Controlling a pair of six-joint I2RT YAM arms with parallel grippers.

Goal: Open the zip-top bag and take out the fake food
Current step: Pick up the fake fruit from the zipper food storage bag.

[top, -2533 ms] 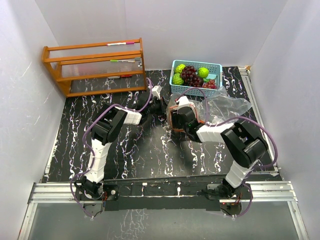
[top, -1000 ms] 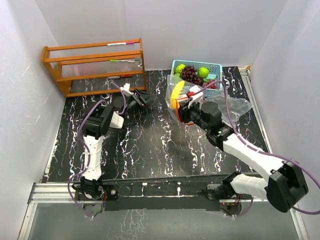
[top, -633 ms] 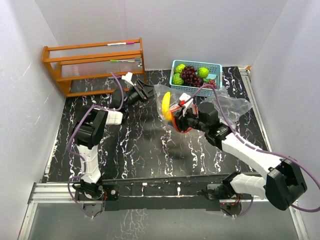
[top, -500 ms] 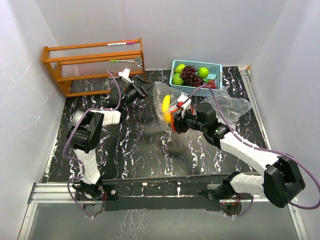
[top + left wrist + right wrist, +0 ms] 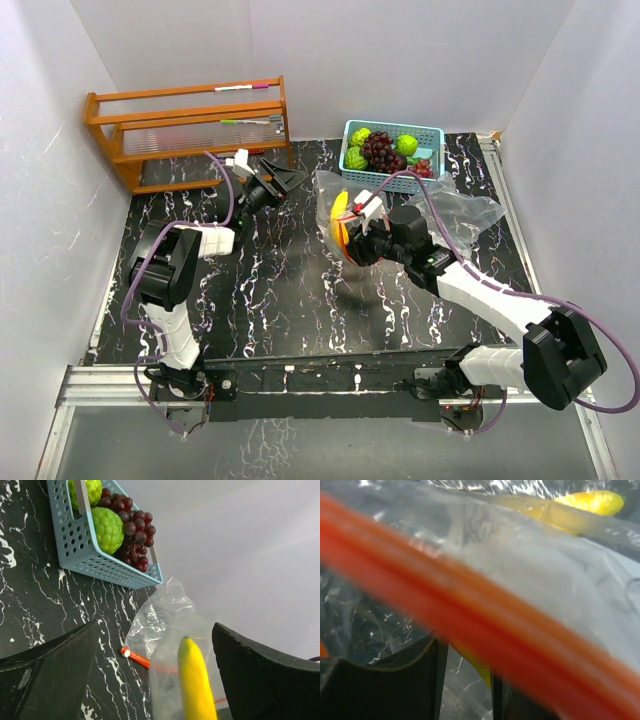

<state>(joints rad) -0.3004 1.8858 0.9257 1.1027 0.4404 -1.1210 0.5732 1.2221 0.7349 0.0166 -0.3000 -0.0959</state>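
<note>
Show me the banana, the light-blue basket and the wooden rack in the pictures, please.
banana (image 5: 194,680), left wrist view, the middle of its yellow body.
light-blue basket (image 5: 80,545), left wrist view, its perforated side wall.
wooden rack (image 5: 200,182), top external view, its bottom front rail.

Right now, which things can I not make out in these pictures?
- Right wrist view: the bag's zip is a close blur; open or shut, I cannot tell.
- Left wrist view: the banana's lower end is cut off by the bottom edge.
- Top view: the grapes hide what lies lower in the basket.
</note>
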